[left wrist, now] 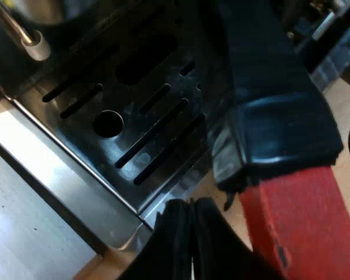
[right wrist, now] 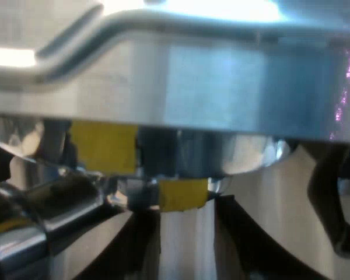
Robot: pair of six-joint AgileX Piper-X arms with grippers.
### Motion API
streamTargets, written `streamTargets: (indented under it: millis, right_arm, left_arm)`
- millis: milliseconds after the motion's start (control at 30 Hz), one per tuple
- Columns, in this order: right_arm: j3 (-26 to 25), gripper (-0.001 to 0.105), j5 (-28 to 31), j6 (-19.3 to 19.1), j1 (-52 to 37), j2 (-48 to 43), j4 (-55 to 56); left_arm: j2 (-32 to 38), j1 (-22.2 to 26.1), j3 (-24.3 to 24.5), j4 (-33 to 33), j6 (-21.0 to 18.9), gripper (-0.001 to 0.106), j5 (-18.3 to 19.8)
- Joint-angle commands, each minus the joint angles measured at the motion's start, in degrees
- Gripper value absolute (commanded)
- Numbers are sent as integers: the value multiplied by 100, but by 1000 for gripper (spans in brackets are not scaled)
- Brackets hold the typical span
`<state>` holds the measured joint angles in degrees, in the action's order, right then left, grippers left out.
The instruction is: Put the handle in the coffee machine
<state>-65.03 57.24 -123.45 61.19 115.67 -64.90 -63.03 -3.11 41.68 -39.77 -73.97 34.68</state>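
Left tool (left wrist: 191,239), clenched, apparently empty, sits beside the red-ended handle (left wrist: 289,134) near the drip tray (left wrist: 128,99); keep the handle level under the brew head (right wrist: 175,153), then twist.

handle (left wrist: 283,122): just beside left gripper (left wrist: 192,205); both ends cut by the edge; contact with the fingers (left wrist: 175,233) unclear
drip tray (left wrist: 122,111): ahead of the left fingertips; one side hidden behind the handle; far part cut off
metal tube (left wrist: 29,38): well ahead of the left gripper; upper run cut off
machine front (right wrist: 210,76): close ahead of the right wrist; blurred
yellow patches (right wrist: 105,146): blurred; nature unclear
dark shape (right wrist: 332,210): blurred; cannot tell what it is
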Motion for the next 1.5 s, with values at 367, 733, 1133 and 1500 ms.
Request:
streamTargets:
  millis: [367, 733, 1133, 1500]
  right_arm:
    - [786, 27, -395, 567, 98, -975, 807]
    - [2191, 27, -1301, 1272, 399, -2691, 2325]
    - [2652, 27, -2306, 1729, 779, -4916, 4215]
    - [2652, 28, -2844, 2035, 779, -6641, 5718]
  left_arm:
    - [63, -52, -12, -15, -74, 0, 28]
    - [181, -52, -12, -28, -342, 0, 51]
    - [347, -346, -12, 83, -772, 0, -39]
    - [602, -831, -92, 244, -1894, 0, -621]
